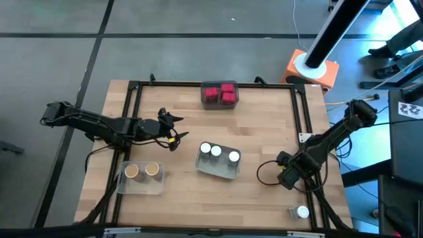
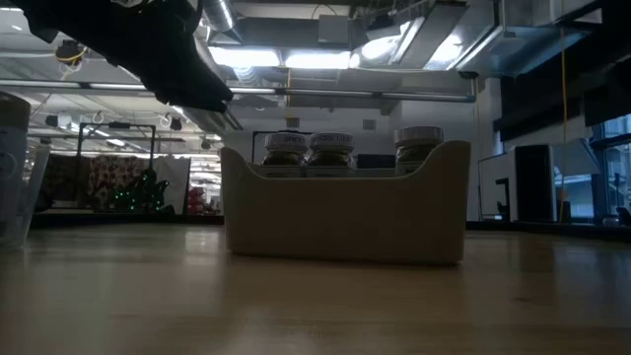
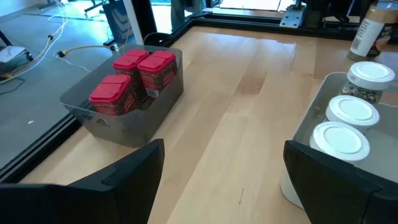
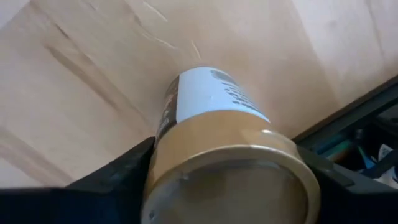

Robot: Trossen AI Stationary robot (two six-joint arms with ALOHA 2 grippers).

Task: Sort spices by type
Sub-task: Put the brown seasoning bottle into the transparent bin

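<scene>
Right gripper (image 4: 227, 180) pinches tan-topped jar (image 4: 227, 146), probably lifted (right of white-jar tray (image 1: 218, 168)); next: tan tray (image 1: 140, 182). Left gripper (image 3: 224, 174) spread, moving.

Overhead camera looks straight down on the table (image 1: 264, 132). Low camera looks level across it, sharing the middle tray (image 1: 218, 168) (image 2: 345, 212). Wrist cameras sit close.

Three trays of sorted jars: red (image 1: 220, 94), white-topped (image 1: 218, 153), tan-topped (image 1: 141, 171)

Wooden table (image 1: 258, 132); three trays: far edge (image 1: 219, 103), centre (image 1: 218, 168), near-left (image 1: 140, 184).
</scene>
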